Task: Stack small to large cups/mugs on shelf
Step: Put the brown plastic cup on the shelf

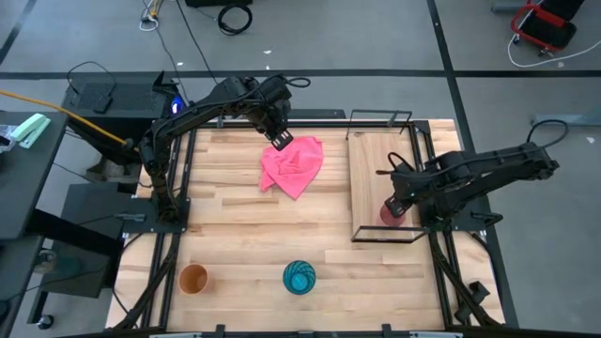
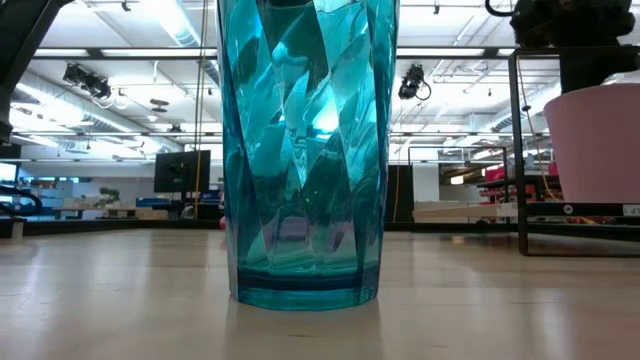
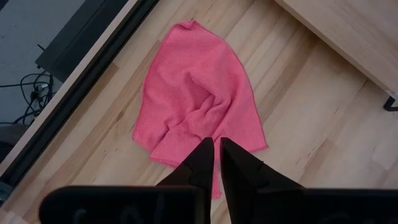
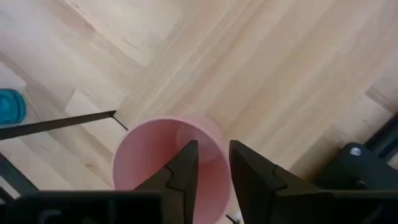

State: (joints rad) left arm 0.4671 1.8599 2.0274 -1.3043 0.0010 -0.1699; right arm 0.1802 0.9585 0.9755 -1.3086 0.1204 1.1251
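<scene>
Small pink cup (image 1: 390, 212) upright on shelf (image 1: 371, 169), orange cup (image 1: 193, 278) and teal cup (image 1: 300, 277) upright on tabletop

pink cloth (image 1: 293, 166) mid-table, shelf frame (image 1: 385, 238) right

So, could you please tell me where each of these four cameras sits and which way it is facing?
High view: overhead, looking straight down; both arms, the left end effector at the pink cloth, the right end effector at the pink cup on the shelf.
Low view: table height, looking level; teal cup close up, the right end effector at upper right, at the pink cup.
Left wrist view: looks down past shut fingers onto the cloth.
Right wrist view: looks down; fingers straddle the pink cup's rim.
Shared: high and right wrist views both show the teal cup.
</scene>
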